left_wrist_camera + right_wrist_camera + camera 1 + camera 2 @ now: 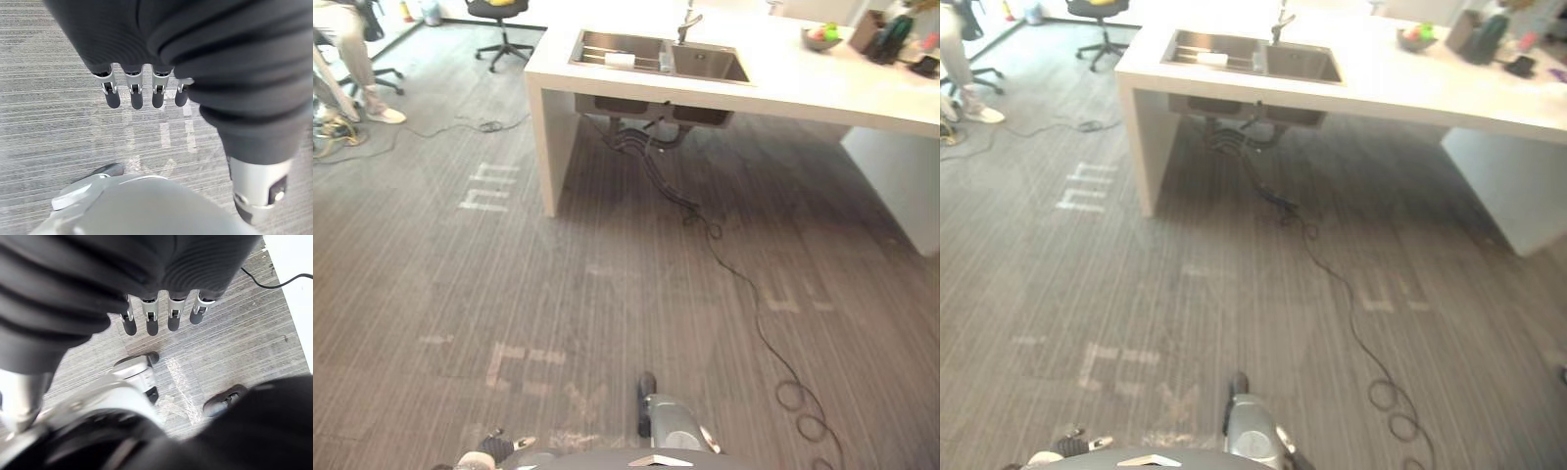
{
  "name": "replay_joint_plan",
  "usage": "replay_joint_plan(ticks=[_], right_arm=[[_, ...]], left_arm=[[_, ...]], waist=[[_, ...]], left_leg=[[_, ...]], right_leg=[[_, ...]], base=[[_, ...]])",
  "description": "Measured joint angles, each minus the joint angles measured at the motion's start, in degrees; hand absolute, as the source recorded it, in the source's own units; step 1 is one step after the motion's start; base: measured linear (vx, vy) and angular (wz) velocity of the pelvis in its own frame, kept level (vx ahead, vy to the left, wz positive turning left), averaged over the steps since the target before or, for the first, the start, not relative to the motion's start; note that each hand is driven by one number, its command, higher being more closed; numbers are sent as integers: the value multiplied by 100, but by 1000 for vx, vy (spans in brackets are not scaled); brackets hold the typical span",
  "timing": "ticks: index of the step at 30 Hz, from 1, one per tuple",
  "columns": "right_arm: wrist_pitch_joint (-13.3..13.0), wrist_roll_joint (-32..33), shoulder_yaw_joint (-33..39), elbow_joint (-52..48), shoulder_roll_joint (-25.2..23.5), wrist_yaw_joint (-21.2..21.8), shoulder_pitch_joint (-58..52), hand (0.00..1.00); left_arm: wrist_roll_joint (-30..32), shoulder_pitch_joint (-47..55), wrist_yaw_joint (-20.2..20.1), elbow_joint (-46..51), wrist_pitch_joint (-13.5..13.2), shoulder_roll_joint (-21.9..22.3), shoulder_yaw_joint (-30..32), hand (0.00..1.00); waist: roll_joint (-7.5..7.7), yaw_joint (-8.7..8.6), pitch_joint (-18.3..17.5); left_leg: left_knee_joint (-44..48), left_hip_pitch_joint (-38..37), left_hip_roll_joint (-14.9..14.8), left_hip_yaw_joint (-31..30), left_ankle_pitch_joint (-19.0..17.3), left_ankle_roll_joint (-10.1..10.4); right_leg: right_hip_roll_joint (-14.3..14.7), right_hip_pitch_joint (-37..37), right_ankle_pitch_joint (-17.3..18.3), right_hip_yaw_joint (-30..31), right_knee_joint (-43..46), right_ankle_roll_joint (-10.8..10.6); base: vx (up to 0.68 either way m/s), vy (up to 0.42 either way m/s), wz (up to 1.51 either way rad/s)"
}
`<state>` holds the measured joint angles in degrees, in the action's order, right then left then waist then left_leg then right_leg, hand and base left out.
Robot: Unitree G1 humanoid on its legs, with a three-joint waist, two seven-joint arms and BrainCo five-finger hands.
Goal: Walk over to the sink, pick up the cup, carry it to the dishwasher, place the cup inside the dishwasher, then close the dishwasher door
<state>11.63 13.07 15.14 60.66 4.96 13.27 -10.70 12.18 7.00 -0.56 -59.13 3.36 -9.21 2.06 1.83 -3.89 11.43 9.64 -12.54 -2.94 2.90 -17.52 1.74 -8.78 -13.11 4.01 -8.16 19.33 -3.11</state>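
Observation:
A double steel sink (705, 65) is set into a white counter (803, 86) far ahead across the carpet, with a tap (686, 23) behind it. A small clear cup-like thing (664, 61) stands by the divider between the basins, and a white item (620, 60) lies in the left basin. My left hand (136, 95) hangs over the carpet with relaxed fingers and holds nothing. My right hand (151, 322) hangs the same way, open and empty. The left hand (496, 448) also peeks in at the lower edge of the left eye view.
A bowl of fruit (822, 38) and dark items (891, 37) sit on the counter's right part. An office chair (499, 27) and a person's legs (357, 73) are at the far left. Pipes hang under the sink (636, 137). Pale marks (487, 191) show on the carpet.

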Motion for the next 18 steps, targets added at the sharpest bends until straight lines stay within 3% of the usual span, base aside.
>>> replay_joint_plan(ticks=[1,3,5,6,8,10,12,13,14,15,16,17,18], right_arm=[[14,-13,46,10,-4,29,-24,0],[58,-226,91,120,243,137,-58,0],[59,-335,79,130,314,123,6,0],[66,-346,72,137,346,88,1,0],[66,-345,-60,322,465,-67,-27,0],[121,-336,-98,365,494,-221,-25,0],[234,-315,-153,362,626,-395,79,0],[242,-278,-152,356,652,-404,88,0],[230,-129,-141,267,661,-375,107,0],[226,-99,-108,109,636,-372,229,0],[206,-100,-106,82,657,-349,253,0],[173,-102,-107,80,640,-334,282,0],[138,-137,-145,90,435,-341,478,0]], left_arm=[[32,18,38,6,7,54,57,0],[125,163,75,12,5,258,101,0],[210,171,92,77,-5,287,216,0],[210,170,101,97,-7,313,267,0],[202,175,123,248,-145,384,417,0],[208,163,153,397,-231,383,461,0],[119,131,278,613,-435,420,532,0],[31,108,298,631,-465,420,531,0],[-182,91,316,638,-477,414,539,0],[-424,166,313,615,-528,471,544,0],[-498,236,314,605,-579,525,549,0],[-607,267,317,557,-652,576,589,0],[-709,268,351,554,-710,535,680,0]], waist=[[-58,-16,7],[-405,-97,-147],[-463,-70,-118],[-486,-77,-93],[-548,40,31],[-521,59,48],[-464,249,207],[-438,309,247],[-393,379,271],[-454,429,233],[-531,465,212],[-553,520,181],[-430,554,174]], left_leg=[[14,-77,-87,-23,-101,74],[536,-57,-499,-159,-152,243],[2268,578,-732,-255,303,538],[2845,780,-828,-262,543,578],[4866,1430,-1160,-32,434,514],[5259,1941,-1103,133,238,437],[4764,2676,-793,620,-163,130],[4367,2794,-691,753,-162,73],[3249,2971,-466,915,58,-35],[1366,2955,-293,806,913,-40],[672,2955,-290,651,1366,-101],[645,2900,-247,585,1947,-171],[866,2974,-81,519,2225,-352]], right_leg=[[65,22,-154,42,129,-64],[421,140,264,-216,377,87],[626,628,492,-345,153,252],[717,866,528,-357,-15,300],[1034,1902,616,-351,-699,461],[1076,2394,633,-327,-1056,490],[917,2908,636,-148,-1331,491],[837,2998,638,-125,-1332,488],[685,3151,672,-111,-1325,430],[638,3293,842,-23,-1345,337],[715,3389,1010,55,-1392,313],[659,3521,1236,181,-1450,293],[511,3614,1397,372,-1523,272]], base=[[633,-339,38],[682,-313,22],[559,-297,5],[417,-190,4],[363,-99,-6],[107,22,-11],[171,94,-42],[369,88,-55],[132,85,-66],[2,84,-73],[-76,94,-73],[126,185,-56],[335,216,-24]])
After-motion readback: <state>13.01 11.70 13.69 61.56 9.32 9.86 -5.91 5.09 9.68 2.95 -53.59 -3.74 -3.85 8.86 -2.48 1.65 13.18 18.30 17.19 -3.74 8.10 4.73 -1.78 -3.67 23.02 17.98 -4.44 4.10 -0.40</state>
